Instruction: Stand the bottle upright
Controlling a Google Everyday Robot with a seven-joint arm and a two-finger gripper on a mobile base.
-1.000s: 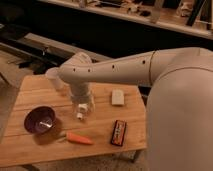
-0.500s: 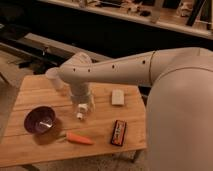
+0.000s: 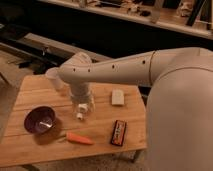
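**Pincer hanging over a lit wooden bench in a dark room**

A planked wooden bench (image 3: 30, 92) is sitting in warm light while the room behind is lying in shadow, a long pale ledge (image 3: 165, 17) running across the top. At the left, a purple bowl (image 3: 39, 121) is resting near the front edge. Behind it, a pale see-through shape that looks to be the bottle (image 3: 52, 77) is sitting on the wood, partly hidden by the white arm (image 3: 115, 67); lying or standing, I cannot tell. Near the middle the pincer (image 3: 81, 112) is hanging point-down well above the boards, standing apart and clamping nothing. An orange carrot (image 3: 80, 138) is lying in front of it. Further right, a white block (image 3: 117, 97) and a black box (image 3: 118, 132) are lying on the bench, well apart from each other.
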